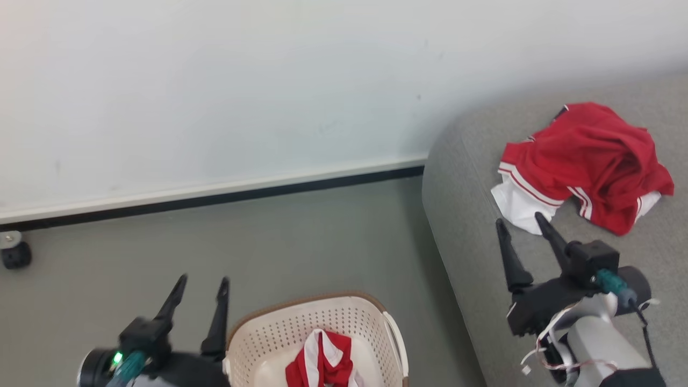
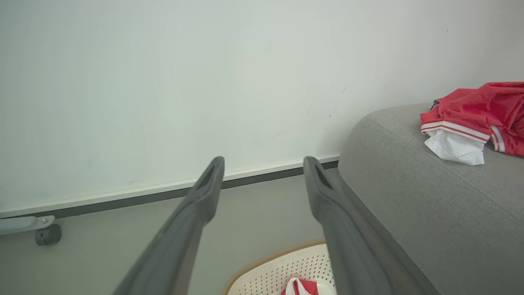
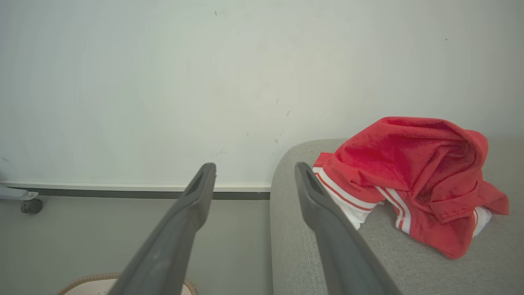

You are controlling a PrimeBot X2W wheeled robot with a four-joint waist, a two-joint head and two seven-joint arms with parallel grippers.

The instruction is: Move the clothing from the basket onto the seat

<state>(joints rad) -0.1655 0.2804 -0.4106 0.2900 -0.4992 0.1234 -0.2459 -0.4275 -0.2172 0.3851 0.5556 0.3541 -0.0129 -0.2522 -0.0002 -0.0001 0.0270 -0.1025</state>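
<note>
Striped piece (image 1: 321,361) bunched low in basket (image 1: 252,336). Cuffed piece (image 1: 583,156) on seat (image 1: 462,252), right of basket, so half done by our reckoning. Next, we think: L gripper (image 1: 203,278), just left of basket, spread wide & empty, shd dip over rim, pinch top fold, lift clear. R gripper (image 1: 519,218), right of basket over seat edge, also released, holds nothing. Grey floor (image 1: 322,236), pale wall (image 1: 269,80) beyond basket; caster (image 1: 15,255) far left.

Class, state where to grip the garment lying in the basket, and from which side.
Grip the raised fold atop the red-and-white garment, from straight above: it bunches upward, and the basket walls block sideways approach. The open left gripper is nearest.
</note>
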